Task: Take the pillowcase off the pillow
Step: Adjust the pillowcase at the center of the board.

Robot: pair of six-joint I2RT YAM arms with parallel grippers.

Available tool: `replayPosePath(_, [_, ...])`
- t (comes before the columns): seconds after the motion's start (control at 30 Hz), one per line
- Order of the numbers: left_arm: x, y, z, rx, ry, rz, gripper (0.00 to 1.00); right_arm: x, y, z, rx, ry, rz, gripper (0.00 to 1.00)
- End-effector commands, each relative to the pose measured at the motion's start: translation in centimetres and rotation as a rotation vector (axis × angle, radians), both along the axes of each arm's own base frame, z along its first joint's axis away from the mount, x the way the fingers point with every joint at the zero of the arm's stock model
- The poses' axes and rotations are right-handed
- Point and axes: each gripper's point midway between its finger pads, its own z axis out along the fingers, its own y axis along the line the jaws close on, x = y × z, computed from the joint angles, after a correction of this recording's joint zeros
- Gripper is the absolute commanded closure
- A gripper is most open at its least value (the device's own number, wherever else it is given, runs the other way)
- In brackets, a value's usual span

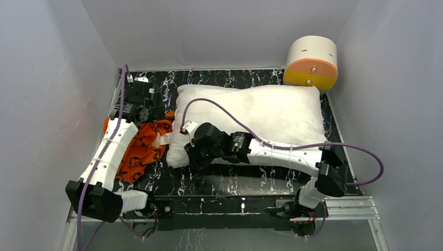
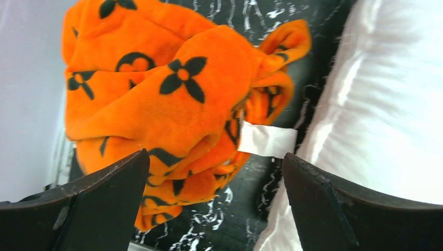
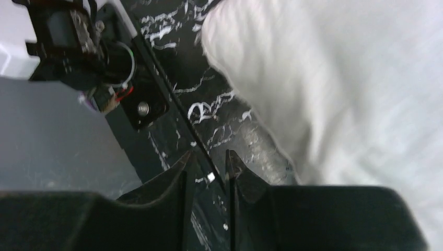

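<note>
Findings on the work surface (image 1: 219, 183), a black top with white marbling:

1. The pillowcase (image 2: 172, 99) lies in a crumpled heap near the left edge of the surface, about midway between the near and far edges. It is wholly off the pillow (image 1: 261, 112) and lies just beside the pillow's left side. A white tag (image 2: 266, 140) sticks out from its folds towards the pillow; whether the tag touches the pillow cannot be told.

2. The pillow lies flat and bare. It runs from about a quarter of the way across the surface from the left edge to near the right edge, and its far side is close to the far edge.

3. The left gripper (image 2: 214, 157) is released. Its fingers stand wide apart and grasp nothing. It hangs above the pillowcase, with the orange heap and the tag showing in the gap between the fingers. The left arm (image 1: 112, 146) reaches from the near left corner along the left edge and crosses over part of the heap.

4. The right gripper (image 3: 210, 157) is at the pillow's near left corner. Its fingers are parted by a narrow gap with nothing between them, and only the marbled top shows through. The fingers are beside the pillow and not on it. The right arm (image 1: 282, 151) lies across the near side of the pillow.

5. A white-and-orange round drum (image 1: 312, 63) stands at the far right corner
</note>
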Motion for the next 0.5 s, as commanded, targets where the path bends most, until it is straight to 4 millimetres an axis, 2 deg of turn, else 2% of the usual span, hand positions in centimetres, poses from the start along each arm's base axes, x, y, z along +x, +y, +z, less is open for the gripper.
replayPosePath(0.0, [0.9, -2.4, 3.2, -0.166, -0.132, -0.054, 0.02, -0.5, -1.6, 4.3, 0.043, -0.047, 0.029, 0.63])
replayPosePath(0.1, [1.4, -4.4, 3.5, -0.273, -0.155, -0.109, 0.02, 3.1, -5.0, 8.2, 0.079, -0.240, -0.164, 0.54])
replayPosePath(0.2, [1.6, -7.5, 3.3, -0.422, -0.174, -0.197, 0.02, 6.7, -10.8, 12.8, 0.092, -0.446, -0.396, 0.28])
replayPosePath(0.27, [1.8, -9.0, 2.6, -0.489, -0.178, -0.241, 0.02, 8.6, -14.8, 15.6, 0.079, -0.528, -0.561, 0.10])
replayPosePath(0.3, [1.8, -9.2, 1.8, -0.498, -0.168, -0.241, 0.02, 9.5, -16.8, 16.8, 0.076, -0.552, -0.646, 0.04])
replayPosePath(0.4, [2.2, -9.3, -0.1, -0.503, -0.132, -0.226, 0.02, 11.9, -21.8, 18.5, 0.045, -0.582, -0.805, 0.01])
replayPosePath(0.47, [2.2, -10.1, -1.0, -0.540, -0.089, -0.232, 0.02, 13.8, -24.9, 17.7, -0.022, -0.560, -0.892, 0.01])
